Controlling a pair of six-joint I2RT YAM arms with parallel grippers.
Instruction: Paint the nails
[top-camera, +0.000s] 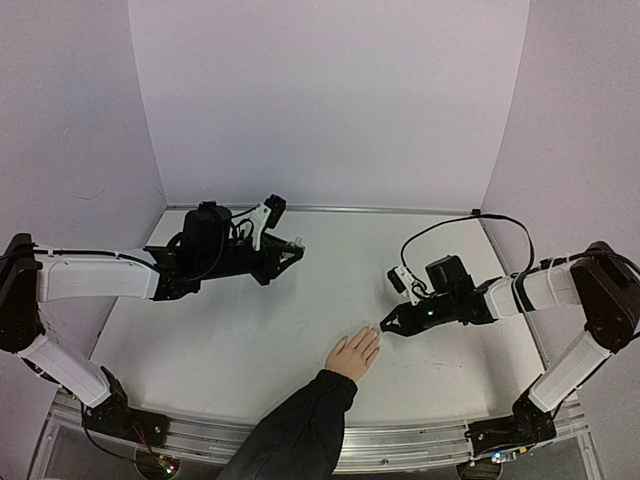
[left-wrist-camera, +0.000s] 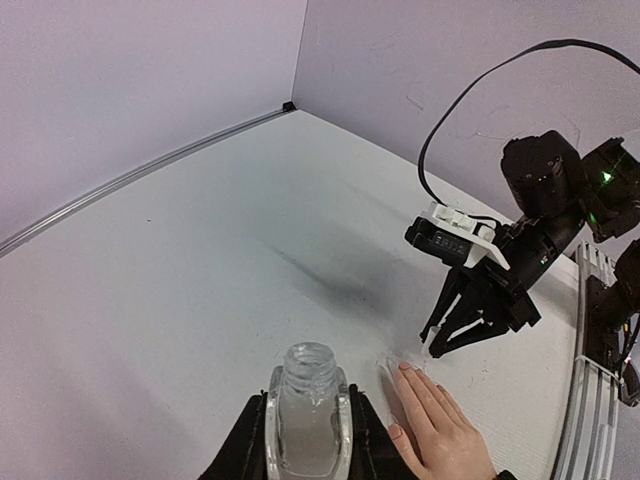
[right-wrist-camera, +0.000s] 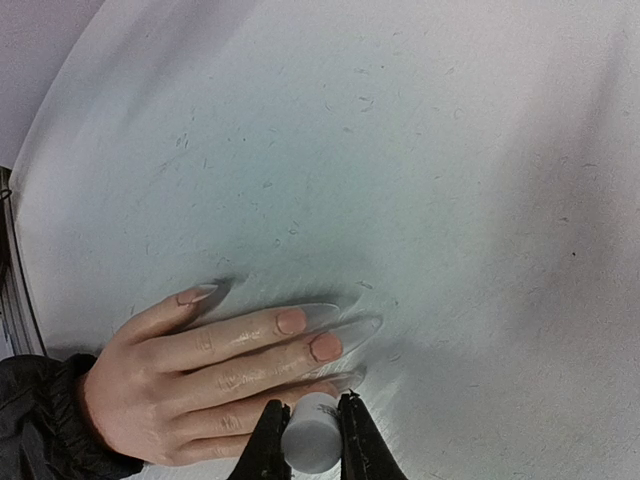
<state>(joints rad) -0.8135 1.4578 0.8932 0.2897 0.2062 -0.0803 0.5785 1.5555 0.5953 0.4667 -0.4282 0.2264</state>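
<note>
A light-skinned hand (top-camera: 352, 355) with a dark sleeve (top-camera: 300, 430) lies flat on the white table near the front middle. Its nails (right-wrist-camera: 325, 346) are long, with pink beds and clear tips; they also show in the left wrist view (left-wrist-camera: 405, 367). My right gripper (right-wrist-camera: 310, 425) is shut on a small white cap (right-wrist-camera: 310, 440) and hovers right over the fingertip nearest it; in the top view it (top-camera: 385, 328) sits at the fingertips. My left gripper (left-wrist-camera: 308, 405) is shut on an open clear bottle (left-wrist-camera: 308, 400) and holds it upright, left of the hand (left-wrist-camera: 440, 430).
The white table (top-camera: 250, 330) is walled by lilac panels at the back and both sides. A black cable (top-camera: 450, 225) loops above the right arm. The left arm (top-camera: 100, 275) reaches in from the left, its gripper (top-camera: 285, 252) at mid table.
</note>
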